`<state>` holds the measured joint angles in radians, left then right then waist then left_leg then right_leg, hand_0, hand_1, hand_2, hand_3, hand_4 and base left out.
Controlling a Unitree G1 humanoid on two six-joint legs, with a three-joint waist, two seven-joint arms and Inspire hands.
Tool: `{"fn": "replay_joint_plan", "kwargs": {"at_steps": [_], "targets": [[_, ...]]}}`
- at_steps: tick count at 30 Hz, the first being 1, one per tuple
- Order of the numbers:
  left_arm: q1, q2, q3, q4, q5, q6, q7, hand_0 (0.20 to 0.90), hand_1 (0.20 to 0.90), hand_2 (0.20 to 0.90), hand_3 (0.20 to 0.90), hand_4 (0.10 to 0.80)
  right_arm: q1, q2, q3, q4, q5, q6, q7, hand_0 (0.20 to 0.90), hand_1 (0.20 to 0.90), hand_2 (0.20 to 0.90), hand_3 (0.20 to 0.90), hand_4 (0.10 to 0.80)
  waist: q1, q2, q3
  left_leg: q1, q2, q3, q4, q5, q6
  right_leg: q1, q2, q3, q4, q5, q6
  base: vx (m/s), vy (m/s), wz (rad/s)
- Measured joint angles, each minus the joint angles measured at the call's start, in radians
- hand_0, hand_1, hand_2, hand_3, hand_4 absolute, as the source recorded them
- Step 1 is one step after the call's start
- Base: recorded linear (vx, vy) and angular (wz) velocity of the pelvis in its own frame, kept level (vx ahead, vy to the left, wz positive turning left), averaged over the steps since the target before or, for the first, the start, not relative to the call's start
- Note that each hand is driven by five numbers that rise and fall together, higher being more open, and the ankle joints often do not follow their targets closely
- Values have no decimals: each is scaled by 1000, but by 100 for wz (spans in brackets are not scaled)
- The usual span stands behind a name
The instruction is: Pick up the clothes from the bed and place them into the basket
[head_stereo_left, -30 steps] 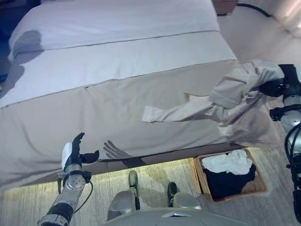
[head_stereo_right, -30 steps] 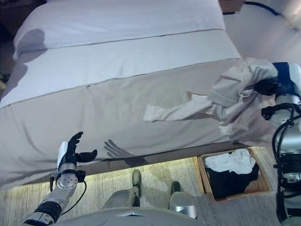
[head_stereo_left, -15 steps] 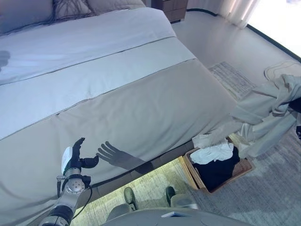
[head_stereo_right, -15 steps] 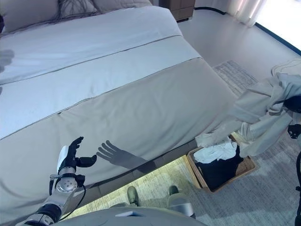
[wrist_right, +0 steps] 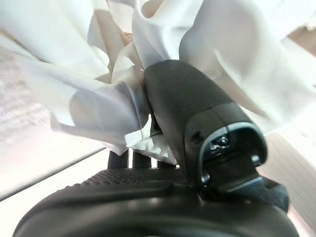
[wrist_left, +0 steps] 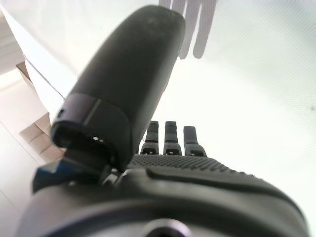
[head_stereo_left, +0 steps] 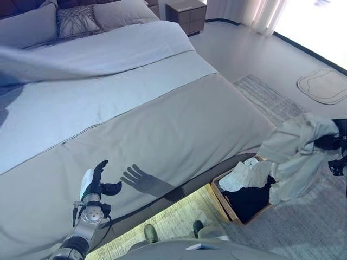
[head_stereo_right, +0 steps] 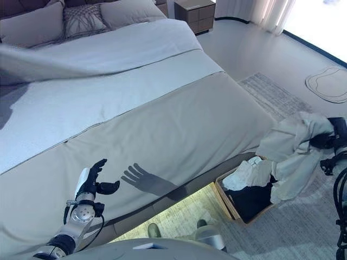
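While my right hand (head_stereo_right: 325, 142) has its thumb and fingers curled into a bunch of the beige garment (head_stereo_right: 295, 149), the cloth hangs from that grip out past the corner of the bed (head_stereo_left: 162, 119), its lower folds drooping over the basket (head_stereo_left: 223, 200) and, as far as I can tell, touching the clothes piled inside. My right wrist view shows pale fabric wrapped round the thumb and gathered against the fingers, so I judge the hold firm. I reckon the task is well along: the bed cover shows no loose clothing in the part I can see, though its far left side is not fully in view, and the one garment I carry is clear of the mattress. What is left, in my judgement, is to bring it squarely above the opening and let go. The basket sits on the floor at the foot of the bed, by its corner, and already holds a white garment (head_stereo_left: 244, 176) on top of something dark (head_stereo_left: 246, 200). My left hand (head_stereo_left: 97, 184) is idle above the near edge of the bed, fingers straight and spread, holding nothing
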<state>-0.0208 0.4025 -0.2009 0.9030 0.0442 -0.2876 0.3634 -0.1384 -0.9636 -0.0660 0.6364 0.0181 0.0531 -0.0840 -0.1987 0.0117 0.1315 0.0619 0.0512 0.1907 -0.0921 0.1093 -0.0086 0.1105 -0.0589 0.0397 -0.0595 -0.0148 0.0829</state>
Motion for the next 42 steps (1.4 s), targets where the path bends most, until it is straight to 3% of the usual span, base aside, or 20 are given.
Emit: {"fn": "replay_joint_plan", "kwargs": {"at_steps": [6,7,8,9,17,35,42], "targets": [[-1,-4,-5,16,6,0,-4,900,900,900,900,800,-71,0,80,126,-4,2,23,300,300,300,200,100,8,14,-8,-3,-1,-24,0,3,-4,14,0,-26,-16,1,-1,-4,-40,11],[-1,-4,-7,17,6,0,-4,900,900,900,900,800,-72,0,81,131,-6,2,24,324,324,324,227,127,12,15,-9,-3,-1,-26,0,3,-4,16,0,-28,-18,1,-1,-4,-21,11],[-1,-4,-9,17,6,0,-4,900,900,900,900,800,-81,1,82,143,-13,3,26,836,836,836,826,726,19,16,-10,-4,-1,-27,0,3,-4,17,0,-29,-22,1,-1,0,0,0],[0,-4,-9,18,6,0,-5,900,900,900,900,800,-95,3,83,156,-30,10,29,900,900,900,900,800,26,18,-11,-7,-1,-27,0,3,-4,18,0,-30,-27,1,-2,0,0,0],[-2,-5,-10,19,6,0,-7,900,900,900,900,800,-171,20,92,271,-60,106,49,900,900,900,900,800,52,21,-13,-19,-2,-47,3,5,-7,18,1,-52,-28,3,-4,-2,-21,7],[-12,-3,-30,18,5,0,-7,900,900,900,900,800,-187,38,92,303,-62,108,34,900,900,900,900,800,65,21,-13,-22,-2,-51,3,6,-8,19,2,-56,-31,3,-4,0,0,0],[-10,-5,-30,18,6,0,-1,900,900,900,900,800,-184,80,149,200,-198,68,-66,900,900,900,900,800,62,21,-13,-21,-2,-53,3,8,-11,20,2,-58,-31,3,-4,2,9,0]]}}
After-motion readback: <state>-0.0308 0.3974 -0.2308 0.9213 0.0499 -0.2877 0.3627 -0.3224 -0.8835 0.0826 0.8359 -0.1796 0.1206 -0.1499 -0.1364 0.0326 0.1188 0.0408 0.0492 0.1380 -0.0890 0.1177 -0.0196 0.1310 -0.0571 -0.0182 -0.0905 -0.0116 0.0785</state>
